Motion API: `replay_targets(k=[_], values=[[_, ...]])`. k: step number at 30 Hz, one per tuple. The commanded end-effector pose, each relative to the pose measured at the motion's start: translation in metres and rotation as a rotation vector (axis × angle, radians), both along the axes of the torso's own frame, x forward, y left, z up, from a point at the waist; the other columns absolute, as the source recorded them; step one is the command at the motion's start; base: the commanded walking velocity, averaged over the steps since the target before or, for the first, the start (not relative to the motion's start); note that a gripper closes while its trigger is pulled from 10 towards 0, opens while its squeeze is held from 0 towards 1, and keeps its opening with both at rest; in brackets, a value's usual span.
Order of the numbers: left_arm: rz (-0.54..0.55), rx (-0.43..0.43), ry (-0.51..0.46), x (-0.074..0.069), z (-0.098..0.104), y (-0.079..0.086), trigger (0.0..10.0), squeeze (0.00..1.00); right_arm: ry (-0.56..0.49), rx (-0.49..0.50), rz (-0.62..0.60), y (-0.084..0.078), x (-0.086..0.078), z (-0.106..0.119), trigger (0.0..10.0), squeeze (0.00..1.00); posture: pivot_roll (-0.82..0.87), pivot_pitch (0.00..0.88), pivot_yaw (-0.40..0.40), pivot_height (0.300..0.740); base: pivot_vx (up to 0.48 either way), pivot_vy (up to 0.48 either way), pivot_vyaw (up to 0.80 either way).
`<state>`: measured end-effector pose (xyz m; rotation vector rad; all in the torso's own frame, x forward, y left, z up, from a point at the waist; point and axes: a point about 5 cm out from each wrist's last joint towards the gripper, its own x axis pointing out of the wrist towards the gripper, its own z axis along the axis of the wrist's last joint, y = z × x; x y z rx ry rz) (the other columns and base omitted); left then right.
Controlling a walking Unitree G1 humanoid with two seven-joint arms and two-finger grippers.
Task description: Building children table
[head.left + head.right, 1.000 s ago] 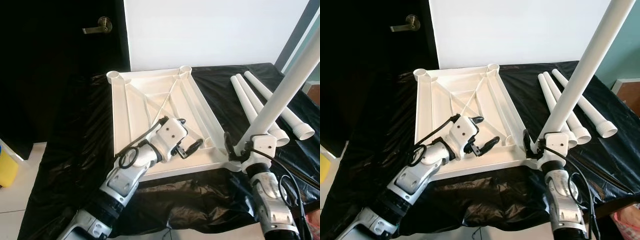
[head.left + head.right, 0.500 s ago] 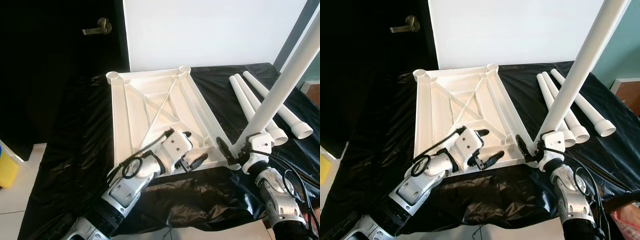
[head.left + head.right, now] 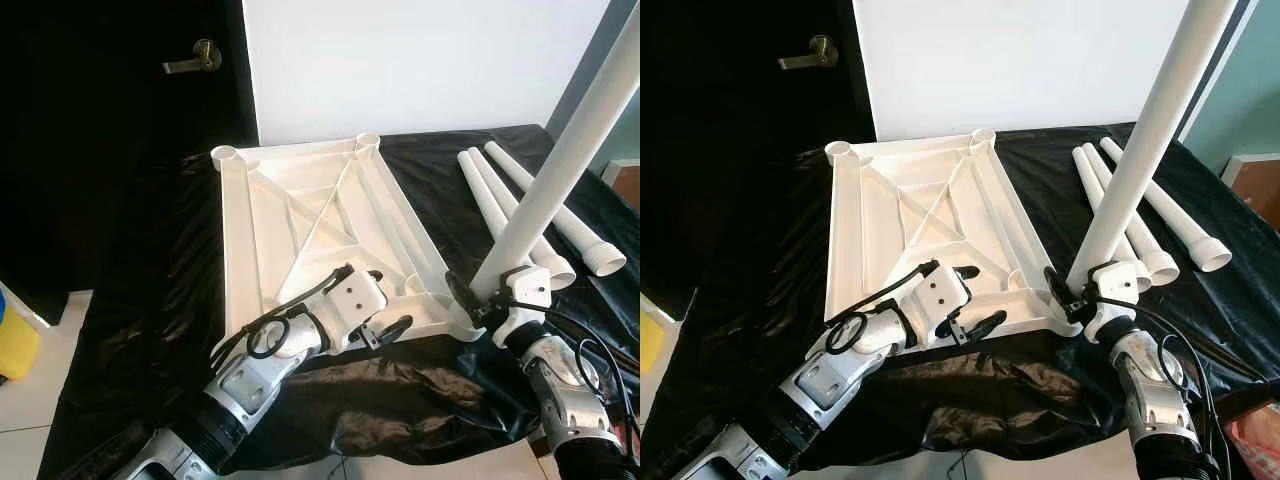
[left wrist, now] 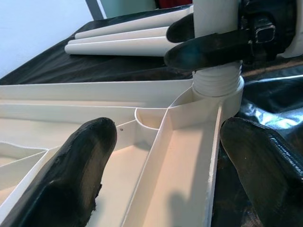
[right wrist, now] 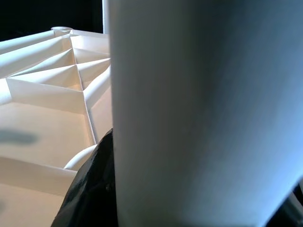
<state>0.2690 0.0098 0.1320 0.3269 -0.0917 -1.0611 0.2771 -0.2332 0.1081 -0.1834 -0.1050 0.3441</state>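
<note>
The white tabletop (image 3: 300, 215) lies upside down on a black plastic sheet, ribs facing up. My right gripper (image 3: 478, 300) is shut on a long white leg (image 3: 560, 170), which stands steeply tilted with its threaded end (image 4: 215, 85) in the near right corner socket. That leg sits close up in the right wrist view (image 5: 199, 113), with one black finger (image 5: 90, 189) beside it. My left gripper (image 3: 392, 300) is open over the tabletop's near edge, just left of that corner, with nothing between its fingers (image 4: 80, 165).
Three spare white legs (image 3: 520, 200) lie side by side on the sheet at the right. A dark door with a lever handle (image 3: 195, 60) stands at the back left. A yellow object (image 3: 15, 340) rests on the tiled floor at the far left.
My left gripper has slid from the tabletop's inner ribs toward its near edge. The right gripper keeps hold of the leg, which now stands a little steeper at the corner.
</note>
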Motion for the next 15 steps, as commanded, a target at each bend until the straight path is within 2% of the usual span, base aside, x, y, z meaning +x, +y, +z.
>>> replay_targets(k=[1,7,15], values=[[-0.192,0.062,0.027,-0.0070,-0.0019,-0.0049,10.0,0.00,0.061,-0.006,-0.015,0.0013,-0.0060,-0.0140,10.0,0.00,-0.05,0.000,0.014,0.740,0.000,0.000,0.00],[-0.191,0.057,0.028,-0.0083,-0.0027,-0.0040,10.0,0.00,0.066,0.015,-0.101,-0.0011,-0.0079,-0.0187,10.0,0.00,-0.05,0.000,0.011,0.740,0.000,0.000,0.00],[-0.178,0.059,0.028,-0.0063,-0.0047,-0.0026,10.0,0.00,0.054,0.056,-0.274,0.0071,-0.0077,-0.0220,10.0,0.00,-0.05,0.000,-0.001,0.740,0.000,0.000,0.00]])
